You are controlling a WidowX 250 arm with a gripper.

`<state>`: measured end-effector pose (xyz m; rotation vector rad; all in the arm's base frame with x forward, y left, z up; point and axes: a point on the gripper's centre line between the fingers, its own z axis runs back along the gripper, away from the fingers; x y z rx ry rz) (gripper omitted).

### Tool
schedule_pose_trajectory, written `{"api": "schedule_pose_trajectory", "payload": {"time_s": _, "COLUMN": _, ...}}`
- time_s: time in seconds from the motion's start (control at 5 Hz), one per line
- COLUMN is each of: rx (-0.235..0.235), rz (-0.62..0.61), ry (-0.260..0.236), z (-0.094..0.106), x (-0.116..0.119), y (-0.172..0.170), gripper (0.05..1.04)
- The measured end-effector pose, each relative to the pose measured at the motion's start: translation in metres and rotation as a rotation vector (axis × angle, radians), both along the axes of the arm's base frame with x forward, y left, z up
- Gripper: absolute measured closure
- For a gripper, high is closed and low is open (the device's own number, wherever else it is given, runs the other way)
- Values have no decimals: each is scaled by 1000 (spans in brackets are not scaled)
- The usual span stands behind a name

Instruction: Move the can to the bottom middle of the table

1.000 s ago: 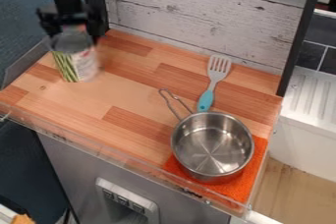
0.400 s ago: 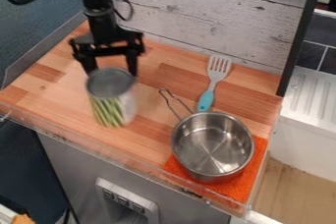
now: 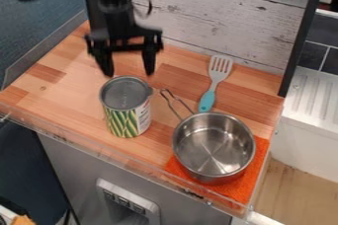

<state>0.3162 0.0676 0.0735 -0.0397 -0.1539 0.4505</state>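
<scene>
While near the saucepan (image 3: pixel 214 142), the can (image 3: pixel 127 110) upright on the desk (image 3: pixel 69 91), close to empty jaws, wide apart.

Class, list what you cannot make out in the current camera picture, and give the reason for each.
Camera view: the far side of the can, hidden by its near side.
Camera view: the middle of the orange cloth, covered by the pot.
Camera view: the upper end of the arm, cut off by the top edge.
Camera view: fine detail of the gripper, blurred.
</scene>
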Motion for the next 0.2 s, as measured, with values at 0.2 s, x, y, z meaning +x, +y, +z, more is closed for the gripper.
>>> {"api": "schedule_pose_trajectory", "payload": {"time_s": 0.2, "rx": -4, "rz": -136, "ry": -50, "z": 20, "x": 12, "y": -3, "gripper": 83}}
